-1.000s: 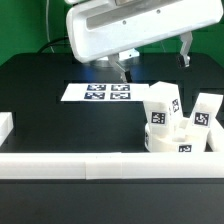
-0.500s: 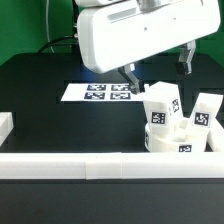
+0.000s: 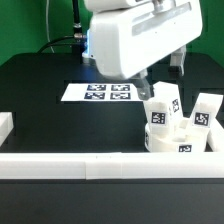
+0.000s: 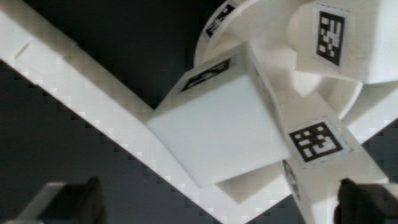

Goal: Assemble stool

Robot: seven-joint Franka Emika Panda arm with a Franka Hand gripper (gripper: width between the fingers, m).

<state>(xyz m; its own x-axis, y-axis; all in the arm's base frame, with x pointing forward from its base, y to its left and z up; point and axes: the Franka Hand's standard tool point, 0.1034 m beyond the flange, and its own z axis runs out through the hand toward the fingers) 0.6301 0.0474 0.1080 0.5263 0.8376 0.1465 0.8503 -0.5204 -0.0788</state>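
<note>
The white round seat [image 3: 168, 141] lies at the exterior view's right, against the front rail. Three white blocky tagged legs stand upright on it, two towards the left [image 3: 162, 104] and one towards the right [image 3: 206, 112]. My gripper [image 3: 146, 84] hangs just above and to the left of the left legs, open and empty. In the wrist view my gripper [image 4: 217, 204] has its dark fingertips [image 4: 71, 200] wide apart. A tagged leg [image 4: 222, 125] lies between and beyond them, and another tagged part [image 4: 329, 30] shows farther off.
The marker board [image 3: 107, 93] lies flat on the black table behind the gripper. A long white border rail [image 3: 90, 166] runs along the front, with a short piece at the left [image 3: 5, 125]. The rail crosses the wrist view diagonally [image 4: 71, 75].
The arm has moved to the exterior view's right, from over the marker board to beside the left legs. The stool parts have not moved.
</note>
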